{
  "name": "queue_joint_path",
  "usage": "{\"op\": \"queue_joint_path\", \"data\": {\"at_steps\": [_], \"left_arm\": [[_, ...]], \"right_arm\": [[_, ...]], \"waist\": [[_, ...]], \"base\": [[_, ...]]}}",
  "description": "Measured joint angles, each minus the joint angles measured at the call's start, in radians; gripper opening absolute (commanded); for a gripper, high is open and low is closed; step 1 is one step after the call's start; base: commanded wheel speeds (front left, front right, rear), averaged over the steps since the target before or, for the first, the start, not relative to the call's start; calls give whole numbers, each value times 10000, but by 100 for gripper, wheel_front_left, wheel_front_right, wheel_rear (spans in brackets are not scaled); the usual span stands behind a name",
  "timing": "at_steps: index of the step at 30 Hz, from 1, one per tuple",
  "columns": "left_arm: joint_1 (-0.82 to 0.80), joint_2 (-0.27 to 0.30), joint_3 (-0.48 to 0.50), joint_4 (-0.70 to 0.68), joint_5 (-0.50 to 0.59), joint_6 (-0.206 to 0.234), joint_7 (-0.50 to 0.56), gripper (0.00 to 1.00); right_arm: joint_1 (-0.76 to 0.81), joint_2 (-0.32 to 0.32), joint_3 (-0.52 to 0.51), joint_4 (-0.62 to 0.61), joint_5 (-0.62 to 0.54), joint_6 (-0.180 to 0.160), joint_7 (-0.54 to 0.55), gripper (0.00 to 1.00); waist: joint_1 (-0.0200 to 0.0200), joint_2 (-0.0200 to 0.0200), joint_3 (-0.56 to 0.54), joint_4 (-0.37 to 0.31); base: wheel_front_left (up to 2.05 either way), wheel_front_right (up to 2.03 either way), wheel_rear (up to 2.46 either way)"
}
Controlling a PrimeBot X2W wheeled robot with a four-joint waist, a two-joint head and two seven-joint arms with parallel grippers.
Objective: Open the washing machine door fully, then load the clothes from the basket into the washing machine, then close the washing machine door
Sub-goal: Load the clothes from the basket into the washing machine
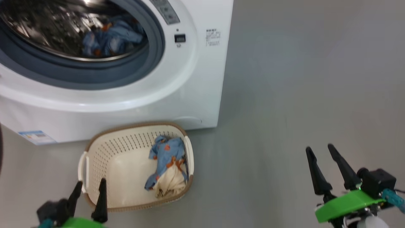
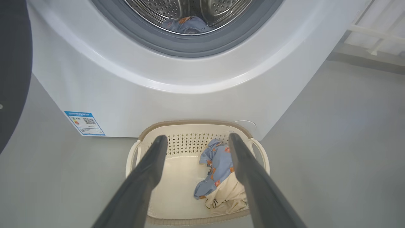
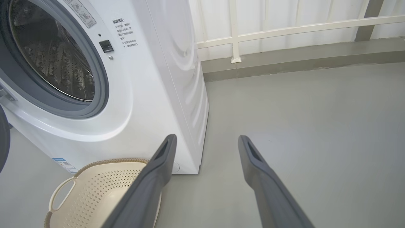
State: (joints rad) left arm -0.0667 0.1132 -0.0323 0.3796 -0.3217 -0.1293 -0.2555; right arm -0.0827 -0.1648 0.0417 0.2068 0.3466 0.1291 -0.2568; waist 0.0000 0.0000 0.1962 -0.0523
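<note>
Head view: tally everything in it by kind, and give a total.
Washing machine: 1
Basket: 1
Clothes piles: 2
Grippers: 2, left gripper, right gripper
Total: 6

Patterned clothes (image 1: 166,158) heaped in basket (image 1: 104,148), washing machine (image 1: 190,95) open

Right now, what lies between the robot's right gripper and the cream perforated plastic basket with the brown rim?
Bare grey floor, nothing else; the head view shows it between the right gripper and the cream perforated basket.
</note>
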Motion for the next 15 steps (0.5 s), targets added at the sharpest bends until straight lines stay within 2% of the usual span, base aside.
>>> {"op": "queue_joint_path", "data": {"at_steps": [15], "left_arm": [[-4381, 844, -2585, 3045, -1473, 0, 2, 100]], "right_arm": [[-2105, 577, 194, -349, -320, 0, -2, 100]], "waist": [[0, 0, 2994, -394]], "base": [[0, 0, 0]]}}
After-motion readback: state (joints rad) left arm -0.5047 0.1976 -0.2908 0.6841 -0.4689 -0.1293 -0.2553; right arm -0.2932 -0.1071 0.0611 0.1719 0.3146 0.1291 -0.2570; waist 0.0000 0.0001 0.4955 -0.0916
